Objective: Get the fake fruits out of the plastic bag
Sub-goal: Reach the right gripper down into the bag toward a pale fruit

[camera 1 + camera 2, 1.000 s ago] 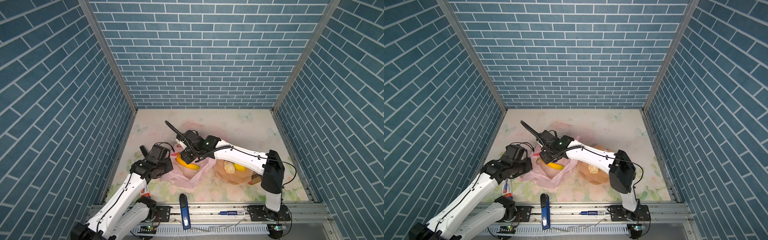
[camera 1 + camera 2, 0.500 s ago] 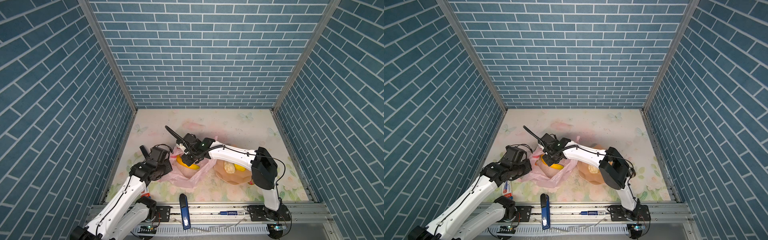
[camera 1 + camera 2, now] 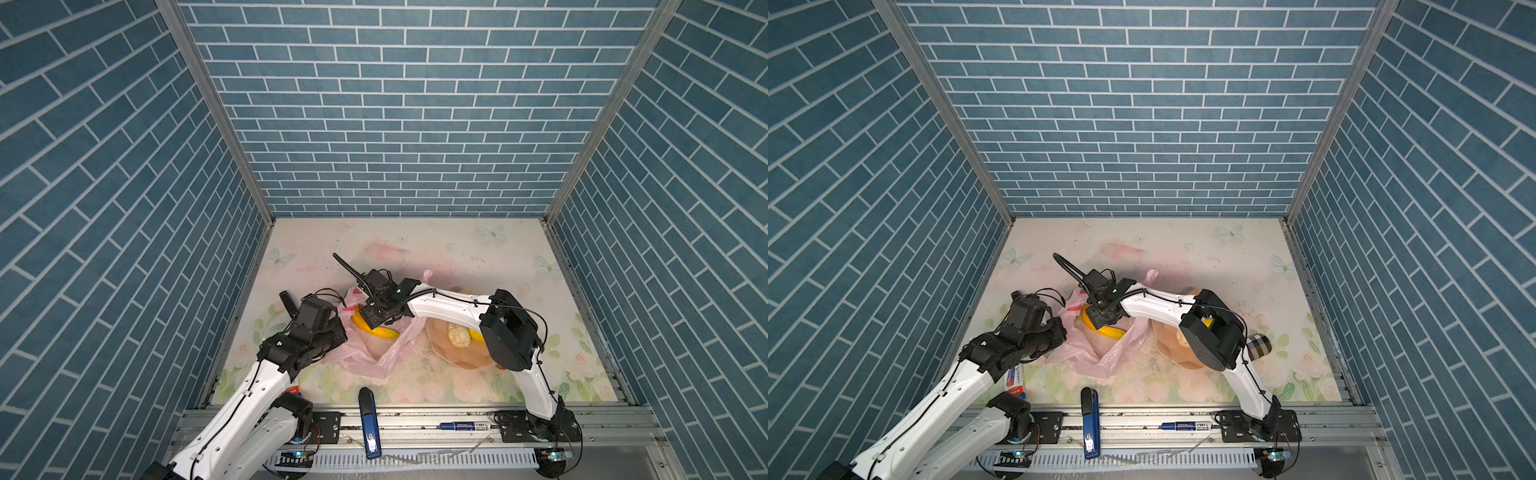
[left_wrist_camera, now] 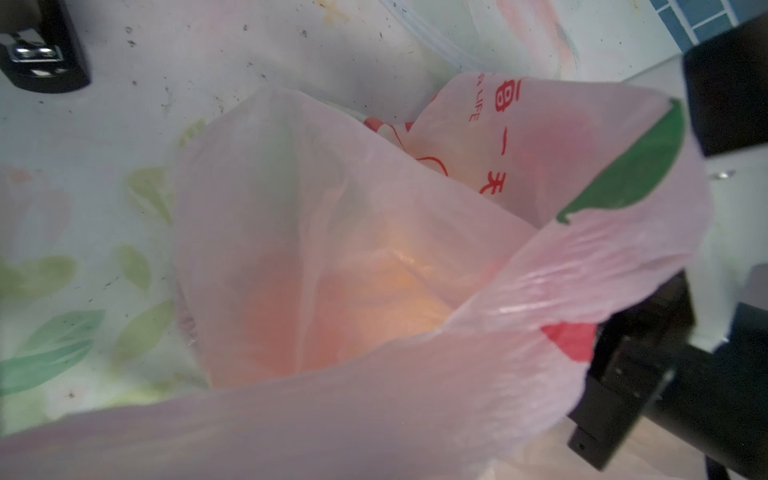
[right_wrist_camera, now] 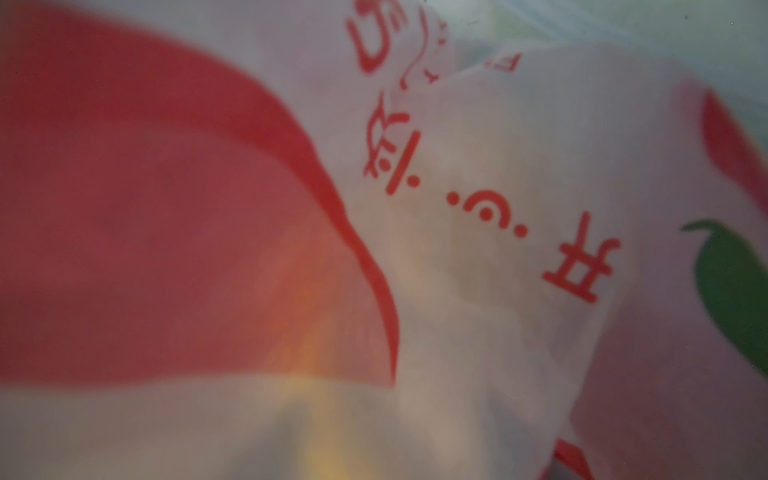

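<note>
While over plastic bag (image 3: 376, 357), right arm (image 3: 444, 307) outstretched

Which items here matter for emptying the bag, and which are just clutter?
Job: pink plastic bag, banana inside it, cream fruit and yellow fruit on the peach plate.
Clutter: blue tool, marker, printed tube, plaid cylinder, black object.
</note>
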Robot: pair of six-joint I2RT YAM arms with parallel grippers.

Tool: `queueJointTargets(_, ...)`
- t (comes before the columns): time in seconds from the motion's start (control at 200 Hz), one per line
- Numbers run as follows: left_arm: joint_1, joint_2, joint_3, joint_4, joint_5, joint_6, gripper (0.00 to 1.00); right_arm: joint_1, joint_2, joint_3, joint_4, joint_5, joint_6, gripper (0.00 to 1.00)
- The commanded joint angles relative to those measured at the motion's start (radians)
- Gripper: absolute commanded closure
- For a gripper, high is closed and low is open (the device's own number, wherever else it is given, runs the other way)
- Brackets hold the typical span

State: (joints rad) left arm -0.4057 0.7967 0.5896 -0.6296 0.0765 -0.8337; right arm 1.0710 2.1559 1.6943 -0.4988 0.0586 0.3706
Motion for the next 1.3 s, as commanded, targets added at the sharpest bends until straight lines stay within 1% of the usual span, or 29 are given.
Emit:
queueJointTargets(0.0,-0.003,0.011,-0.009,0.060,0.026,0.011,1.00,-0.011,0.007,0.053,0.023,0.097,0.068,0.30)
queueJointTargets(0.065,-0.002,0.013,-0.005,0.067,0.025,0.019,1.00,-0.015,0.006,0.056,0.025,0.119,0.079,0.28)
queueJointTargets(0.23,-0.002,0.028,-0.005,0.095,0.037,0.026,1.00,-0.029,0.025,0.083,0.032,0.122,0.105,0.24)
queueJointTargets(0.255,-0.003,0.033,-0.006,0.101,0.040,0.026,1.00,-0.031,0.029,0.086,0.033,0.122,0.108,0.17)
queueJointTargets(0.29,-0.003,0.039,-0.008,0.110,0.046,0.029,1.00,-0.034,0.030,0.090,0.040,0.120,0.108,0.12)
queueJointTargets(0.4,-0.002,0.052,-0.011,0.129,0.053,0.030,1.00,-0.046,0.030,0.093,0.079,0.091,0.119,0.05)
queueJointTargets(0.415,-0.002,0.054,-0.012,0.133,0.053,0.030,1.00,-0.047,0.057,0.096,0.082,0.086,0.121,0.04)
queueJointTargets(0.455,-0.002,0.058,-0.015,0.140,0.058,0.032,1.00,-0.052,0.071,0.107,0.084,0.075,0.123,0.02)
queueJointTargets(0.71,-0.003,0.080,-0.016,0.162,0.074,0.044,1.00,-0.070,0.135,0.177,0.080,0.052,0.122,0.03)
queueJointTargets(1.11,-0.002,0.081,-0.034,0.156,0.096,0.043,1.00,-0.092,0.195,0.229,0.125,0.075,0.162,0.04)
queueJointTargets(1.295,-0.003,0.072,-0.039,0.138,0.101,0.043,1.00,-0.104,0.216,0.236,0.145,0.069,0.175,0.10)
